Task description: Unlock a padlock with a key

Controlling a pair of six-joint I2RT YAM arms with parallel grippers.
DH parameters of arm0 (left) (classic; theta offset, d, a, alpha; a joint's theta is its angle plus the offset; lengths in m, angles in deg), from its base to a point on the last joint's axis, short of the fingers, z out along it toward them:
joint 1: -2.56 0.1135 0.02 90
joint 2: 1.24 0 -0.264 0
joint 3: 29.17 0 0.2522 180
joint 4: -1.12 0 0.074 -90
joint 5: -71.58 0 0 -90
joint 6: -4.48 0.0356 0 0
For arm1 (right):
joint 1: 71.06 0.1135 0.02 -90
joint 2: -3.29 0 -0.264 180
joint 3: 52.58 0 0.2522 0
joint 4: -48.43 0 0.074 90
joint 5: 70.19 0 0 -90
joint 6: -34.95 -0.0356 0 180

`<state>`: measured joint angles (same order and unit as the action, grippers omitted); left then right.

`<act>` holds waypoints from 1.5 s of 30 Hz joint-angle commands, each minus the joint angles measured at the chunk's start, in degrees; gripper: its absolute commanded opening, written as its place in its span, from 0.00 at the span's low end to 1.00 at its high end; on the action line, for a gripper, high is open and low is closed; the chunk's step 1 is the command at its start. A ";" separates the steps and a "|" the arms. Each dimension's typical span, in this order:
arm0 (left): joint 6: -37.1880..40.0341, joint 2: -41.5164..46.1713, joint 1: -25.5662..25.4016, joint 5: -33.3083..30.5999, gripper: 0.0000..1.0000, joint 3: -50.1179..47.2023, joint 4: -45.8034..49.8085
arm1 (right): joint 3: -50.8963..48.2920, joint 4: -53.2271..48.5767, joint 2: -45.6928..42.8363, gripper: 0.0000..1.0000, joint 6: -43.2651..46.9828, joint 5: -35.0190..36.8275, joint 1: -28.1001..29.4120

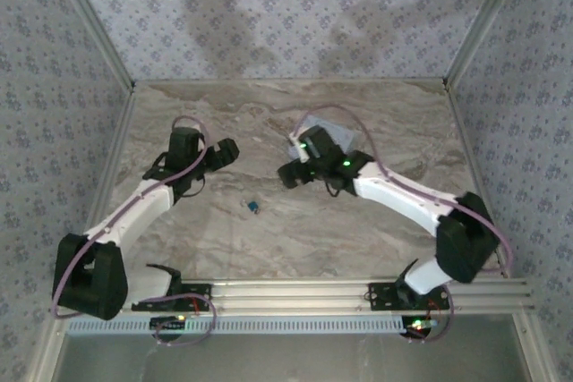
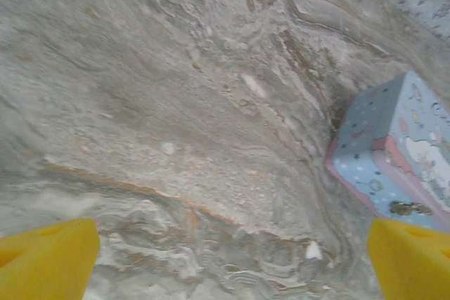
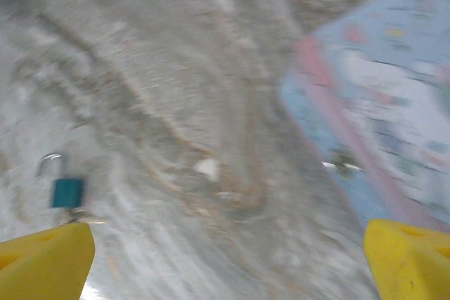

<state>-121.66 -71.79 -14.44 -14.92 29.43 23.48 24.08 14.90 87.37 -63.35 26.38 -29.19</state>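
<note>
The padlock (image 1: 254,207) is a tiny teal speck on the marble table (image 1: 269,239), lying between the two arms and nearer the front. In the blurred right wrist view the padlock (image 3: 67,192) lies at the lower left with its silver shackle up, just beyond my left yellow fingertip (image 3: 43,261). A small metallic glint below it may be the key; I cannot tell. My right gripper (image 3: 228,244) is open over the table. My left gripper (image 2: 232,244) is open too, with nothing between its yellow fingers (image 2: 46,259). Seen from above, the left gripper (image 1: 221,151) and right gripper (image 1: 292,173) face each other.
A light-blue tin with a cartoon character (image 2: 398,154) lies on the table to the right of the left gripper, its small latch (image 2: 410,208) facing the camera. The same tin (image 3: 394,96) is right of the right gripper. Patterned walls (image 1: 269,15) enclose the table.
</note>
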 commanded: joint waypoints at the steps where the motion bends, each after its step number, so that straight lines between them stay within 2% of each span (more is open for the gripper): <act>1: 6.57 2.07 -0.32 -6.89 0.98 2.42 5.52 | -4.83 -0.68 -5.46 1.00 -3.67 2.23 -6.32; 5: 11.91 2.17 -0.32 -13.55 0.98 3.06 6.16 | -10.97 2.41 -11.69 1.00 -6.31 9.10 -16.21; 8: 17.72 2.16 -0.03 -19.44 0.98 1.64 3.55 | -15.51 6.95 -15.18 1.00 -7.53 9.35 -25.45; 12: 22.70 0.60 3.43 -24.64 0.98 -1.47 -2.40 | -25.23 21.11 -17.88 1.00 -2.15 20.56 -29.54; 14: 25.38 0.04 4.69 -26.17 0.98 -5.35 -9.53 | -29.04 27.07 -17.23 1.00 -0.33 22.50 -31.48; 17: 27.11 -2.22 6.29 -27.90 0.98 -9.69 -19.74 | -32.36 33.35 -14.45 1.00 -0.68 21.34 -34.73; 18: 26.43 -2.71 7.50 -27.77 0.98 -8.63 -18.29 | -33.13 34.91 -13.49 1.00 -0.51 21.59 -35.15; 21: 29.60 -4.63 10.34 -26.91 0.98 -11.18 -27.65 | -37.00 45.24 -10.18 1.00 1.73 22.10 -35.63; 23: 29.47 -5.80 13.37 -23.12 0.98 -11.57 -29.65 | -38.76 51.11 -8.74 1.00 2.67 20.58 -35.71; 24: 29.88 -6.33 14.31 -23.40 0.98 -12.18 -31.57 | -39.54 53.59 -7.94 1.00 4.23 20.06 -35.72; 26: 31.09 -6.35 16.42 -19.90 0.98 -15.71 -39.15 | -41.59 61.12 -6.04 1.00 8.10 19.71 -35.72; 27: 29.86 -6.23 18.06 -17.61 0.98 -15.79 -37.84 | -42.29 61.84 -5.87 1.00 7.51 18.03 -35.85; 28: 28.65 -6.94 19.05 -17.90 0.98 -16.46 -39.12 | -43.05 65.45 -5.14 1.00 8.60 15.89 -36.78; 29: 27.99 -8.15 19.60 -17.69 0.98 -18.06 -42.24 | -43.38 67.19 -3.80 1.00 8.71 13.65 -37.67; 31: 29.25 -12.87 19.30 -16.12 0.98 -25.01 -59.30 | -43.87 71.66 0.51 1.00 10.23 8.85 -38.97; 32: 30.66 -13.77 18.97 -12.90 0.98 -26.43 -61.55 | -43.91 72.16 2.09 1.00 9.60 8.32 -39.42; 34: 32.22 -17.93 17.59 -14.00 0.98 -26.22 -66.16 | -43.30 74.34 4.65 1.00 9.60 9.27 -39.63; 35: 32.18 -18.06 17.43 -14.43 0.98 -24.74 -63.10 | -42.16 69.27 3.30 1.00 8.45 7.76 -40.08; 36: 31.97 -16.74 17.27 -14.93 0.98 -22.13 -55.78 | -42.01 69.75 3.29 1.00 8.17 6.92 -41.09; 38: 33.19 -18.36 16.13 -17.09 0.98 -23.05 -60.76 | -42.12 69.71 3.13 1.00 8.02 7.83 -41.06; 39: 32.90 -17.30 15.87 -17.39 0.98 -22.39 -57.57 | -42.07 70.44 3.61 1.00 8.20 7.51 -41.10; 45: 32.83 -17.29 15.53 -18.76 0.98 -22.52 -57.89 | -41.72 69.45 3.56 1.00 7.97 6.54 -41.57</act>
<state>-89.57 -90.08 1.35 -32.25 6.05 -32.87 -18.74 83.03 90.95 -55.44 33.83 -70.35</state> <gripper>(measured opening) 0.981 0.999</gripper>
